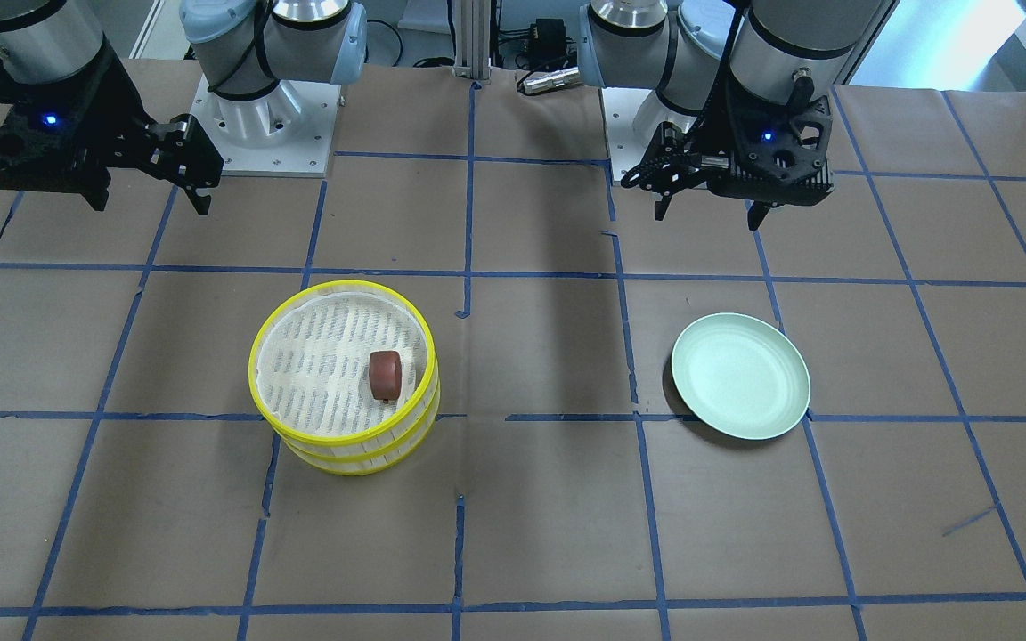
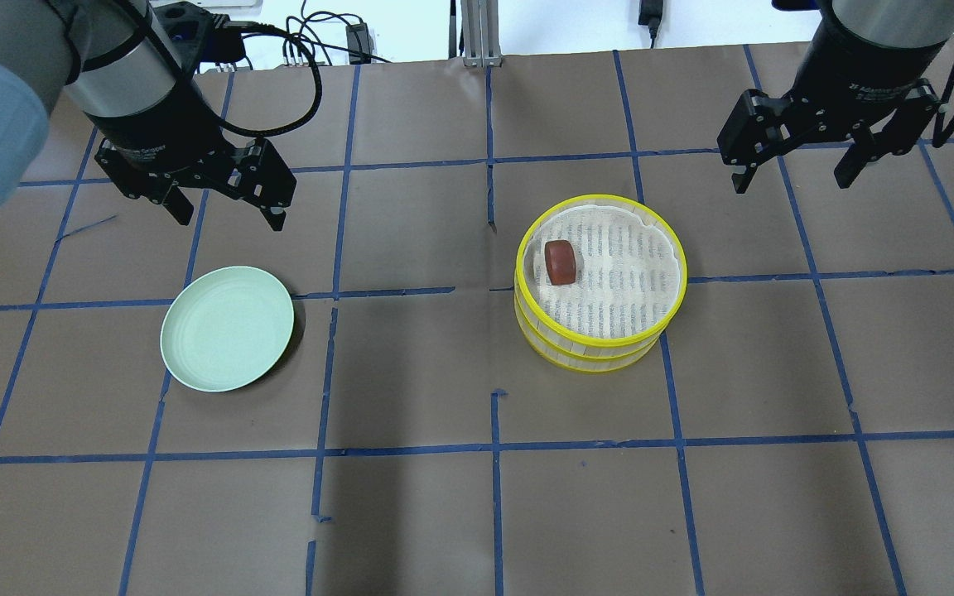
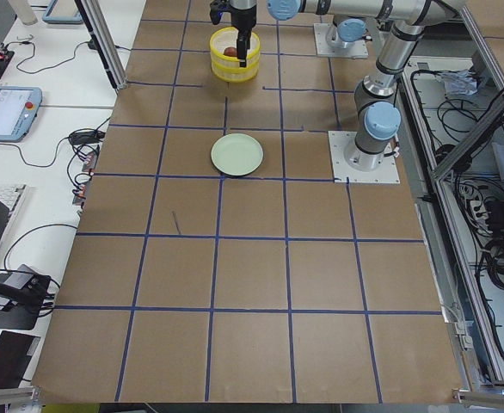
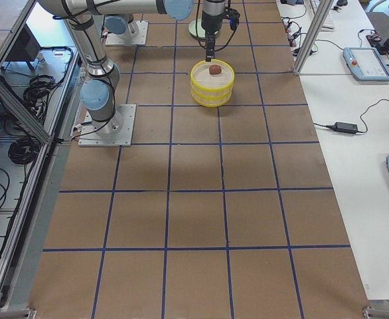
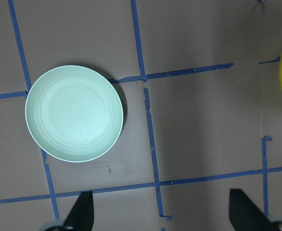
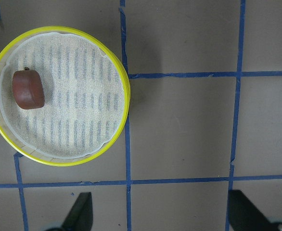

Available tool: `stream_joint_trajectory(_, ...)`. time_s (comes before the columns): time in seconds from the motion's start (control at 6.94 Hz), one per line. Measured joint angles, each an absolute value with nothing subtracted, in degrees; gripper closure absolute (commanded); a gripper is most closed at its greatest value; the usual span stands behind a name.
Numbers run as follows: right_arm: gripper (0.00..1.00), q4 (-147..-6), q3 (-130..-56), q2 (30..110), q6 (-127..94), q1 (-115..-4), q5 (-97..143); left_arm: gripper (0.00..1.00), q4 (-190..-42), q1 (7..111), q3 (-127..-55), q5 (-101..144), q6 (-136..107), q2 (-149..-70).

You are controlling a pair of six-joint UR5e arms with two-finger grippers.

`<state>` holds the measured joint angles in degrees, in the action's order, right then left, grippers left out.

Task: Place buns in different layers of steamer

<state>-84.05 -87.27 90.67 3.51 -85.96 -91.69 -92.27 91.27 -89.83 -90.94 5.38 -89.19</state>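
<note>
The steamer [image 2: 585,352] stands as two stacked yellow-rimmed trays right of the table's middle; it also shows in the front view [image 1: 353,450] and the right wrist view [image 6: 59,161]. The reddish-brown bun [image 2: 560,262] lies in the top tray near its rim, and it shows as well in the front view [image 1: 384,375] and the right wrist view [image 6: 28,89]. The white bun is hidden or out of view. My left gripper [image 2: 230,217] is open and empty, raised behind the plate. My right gripper [image 2: 792,184] is open and empty, raised behind and to the right of the steamer.
An empty pale green plate [image 2: 227,327] lies on the left half of the table, also in the left wrist view [image 5: 73,120]. Brown paper with blue tape lines covers the table. The arm bases stand at the robot's edge.
</note>
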Motion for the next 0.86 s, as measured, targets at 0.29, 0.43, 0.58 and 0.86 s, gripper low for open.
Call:
stream_joint_trajectory(0.29, 0.0, -83.97, -87.43, 90.7, 3.43, -86.03, -91.63, 0.0, -91.82, 91.29, -89.95, -90.96, 5.3, -89.45)
stream_joint_trajectory(0.43, 0.0, -84.03, -87.49, 90.7, 3.38, -86.04, -91.6, 0.0, -91.78, 91.31, -89.98, -90.95, 5.21, -89.51)
stream_joint_trajectory(0.58, 0.0, -84.15, -87.52, 90.7, 3.35, -86.04, -91.59, 0.0, -91.67, 91.31, -90.02, -90.91, 5.16, -89.54)
stream_joint_trajectory(0.86, 0.0, -84.18, -87.54, 90.7, 3.34, -86.07, -91.58, 0.0, -91.38, 91.31, -90.03, -90.94, 5.16, -89.56)
